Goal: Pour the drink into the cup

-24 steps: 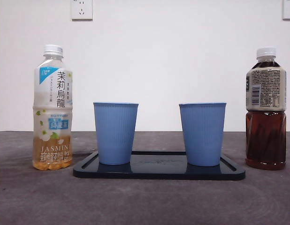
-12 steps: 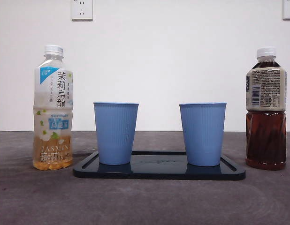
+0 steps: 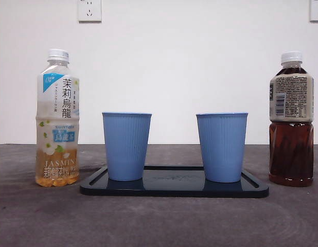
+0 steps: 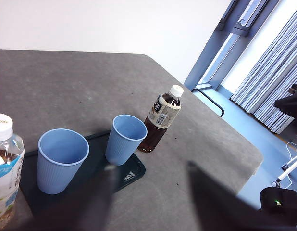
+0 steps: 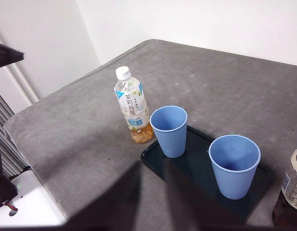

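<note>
Grey desk, white wall behind. Dark tray mid-desk carries two blue cups; jasmine bottle and dark-tea bottle flank it. Both grippers' jaws stand apart, released, above the desk.

The jasmine tea bottle carries the only print I can read: large dark characters 茉莉烏龍 run down its label, and the word JASMINE sits below them, near the bottle's foot. A small blue panel between the two holds lettering too fine to read. The dark tea bottle has a label of dense small print, unreadable.
</note>
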You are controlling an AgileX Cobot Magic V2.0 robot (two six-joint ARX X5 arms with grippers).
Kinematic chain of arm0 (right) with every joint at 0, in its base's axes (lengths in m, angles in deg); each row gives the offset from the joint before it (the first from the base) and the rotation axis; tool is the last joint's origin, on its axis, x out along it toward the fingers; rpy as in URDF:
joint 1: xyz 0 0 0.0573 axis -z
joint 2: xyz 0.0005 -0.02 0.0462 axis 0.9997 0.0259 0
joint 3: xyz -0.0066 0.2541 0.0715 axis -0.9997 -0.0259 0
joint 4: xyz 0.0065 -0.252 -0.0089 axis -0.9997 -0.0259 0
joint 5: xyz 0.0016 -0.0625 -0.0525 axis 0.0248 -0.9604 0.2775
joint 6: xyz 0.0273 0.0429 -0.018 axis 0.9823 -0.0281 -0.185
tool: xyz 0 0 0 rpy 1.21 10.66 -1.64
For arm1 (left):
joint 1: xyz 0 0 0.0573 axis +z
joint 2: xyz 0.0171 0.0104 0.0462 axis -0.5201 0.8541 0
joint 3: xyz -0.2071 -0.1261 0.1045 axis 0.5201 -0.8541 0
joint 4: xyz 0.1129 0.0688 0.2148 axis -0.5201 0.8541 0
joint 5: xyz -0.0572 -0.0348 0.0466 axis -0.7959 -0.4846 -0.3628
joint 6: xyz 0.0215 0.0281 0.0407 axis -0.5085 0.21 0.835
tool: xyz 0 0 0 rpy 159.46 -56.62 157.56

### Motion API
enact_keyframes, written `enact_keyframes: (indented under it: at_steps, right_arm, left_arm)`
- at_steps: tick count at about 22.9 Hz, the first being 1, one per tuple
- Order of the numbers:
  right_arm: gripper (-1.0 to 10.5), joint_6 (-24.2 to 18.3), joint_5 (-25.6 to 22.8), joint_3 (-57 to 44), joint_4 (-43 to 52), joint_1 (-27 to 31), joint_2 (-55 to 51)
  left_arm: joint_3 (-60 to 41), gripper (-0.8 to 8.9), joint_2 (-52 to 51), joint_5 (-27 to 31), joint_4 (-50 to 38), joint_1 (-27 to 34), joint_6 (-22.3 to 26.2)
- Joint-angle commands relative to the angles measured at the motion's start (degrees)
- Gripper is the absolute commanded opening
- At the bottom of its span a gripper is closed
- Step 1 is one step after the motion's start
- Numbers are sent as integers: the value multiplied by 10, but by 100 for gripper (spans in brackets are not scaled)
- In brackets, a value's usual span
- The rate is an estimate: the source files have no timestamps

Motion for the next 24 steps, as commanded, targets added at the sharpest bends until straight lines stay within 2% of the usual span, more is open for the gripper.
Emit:
enact_keyframes:
  at_steps: [1, 5, 13, 15, 18, 24]
  right_arm:
    - [337, -4, 0, 11, 4, -4, 2]
    - [511, -4, -2, 11, 4, -4, 2]
    - [526, 1, -5, 11, 3, -4, 2]
    - [526, 22, -28, 10, 2, -4, 3]
    - [526, 52, -92, 3, -5, -4, 5]
    - [526, 59, -166, -62, -2, -4, 5]
  left_arm:
    - [13, 478, 3, -1, -16, -2, 9]
    - [13, 534, 3, -1, -26, -2, 9]
    - [13, 531, 3, -1, -28, -3, 9]
    - [13, 531, 3, -1, -28, -3, 9]
    - [13, 531, 3, -1, -28, -3, 9]
    - [13, 531, 3, 0, -27, -3, 20]
